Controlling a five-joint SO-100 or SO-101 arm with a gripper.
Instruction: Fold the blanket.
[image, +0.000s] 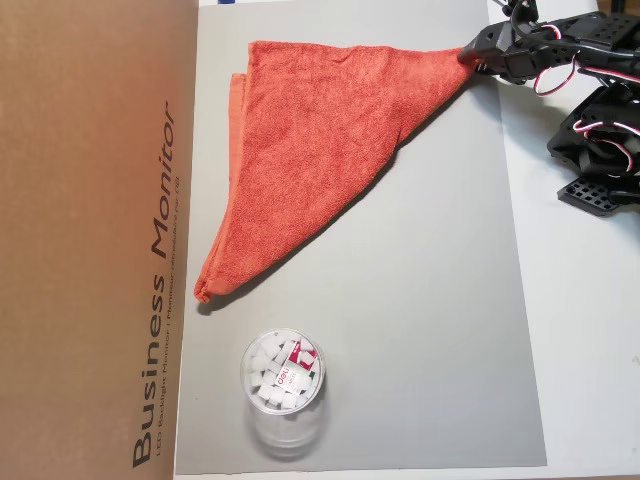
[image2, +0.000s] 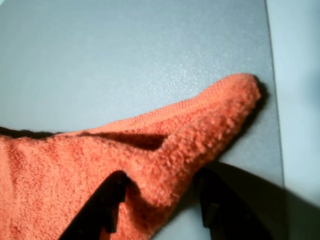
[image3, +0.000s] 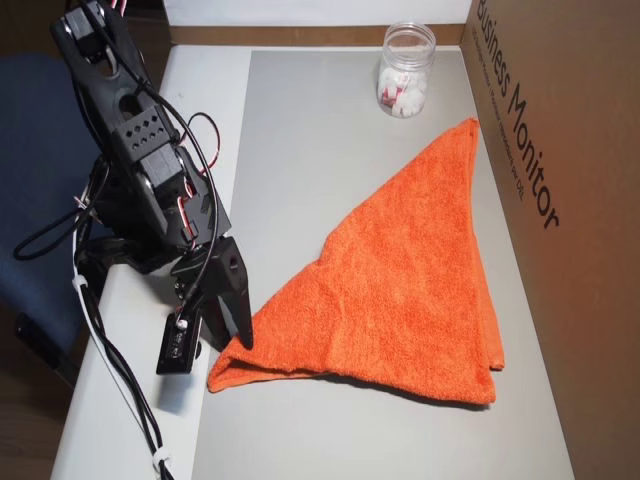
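Blanket (image: 310, 150) lies on the grey mat (image: 420, 330), doubled along its diagonal into a rough triangle; in a overhead view its long sloping edge runs from the lower left tip up to the corner at top right. Edges do not match: a strip of the lower layer shows along the left side and at the corner nearest the box (image: 90, 240).

Gripper (image: 472, 58) is around the top right corner, not yet closed on it. Wrist view shows the two dark fingers (image2: 107, 200) open on either side of a ridge of blanket (image2: 165, 165), the hemmed tip sticking out past them and resting on or just above the mat.

Progress, as judged: one diagonal fold looks made but not squared up. Left to do, probably: close on the corner, and perhaps a second fold to bring the triangle smaller.

Material: orange-red terry, fuzzy loops, hem a tighter weave. Soft, limp, holds creases poorly. Mat is smooth, matte, faintly speckled.

Cup (image: 283, 385), clear plastic, holds small white pieces and stands well apart from the blanket's lower tip. Box is brown card, printed "Business Monitor". White table (image: 590, 350) beyond the mat.
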